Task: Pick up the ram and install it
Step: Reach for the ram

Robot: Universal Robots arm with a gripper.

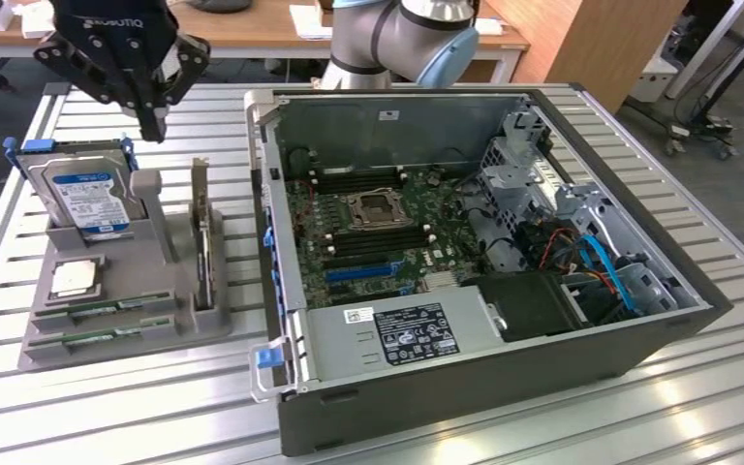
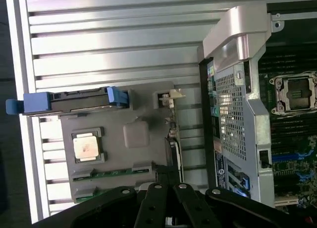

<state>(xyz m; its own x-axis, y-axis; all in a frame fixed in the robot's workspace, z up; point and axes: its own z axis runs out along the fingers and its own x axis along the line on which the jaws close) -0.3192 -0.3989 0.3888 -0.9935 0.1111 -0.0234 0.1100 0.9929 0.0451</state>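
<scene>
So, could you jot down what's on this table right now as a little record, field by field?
Gripper: gripper shut, empty, hanging above the holder
Ram: two ram sticks lying in the holder's slots, untouched
Also in holder: hard drive, chip, upright card
Computer: case open, at the exterior view's right of the holder, motherboard showing
Surface: slatted metal table
</scene>
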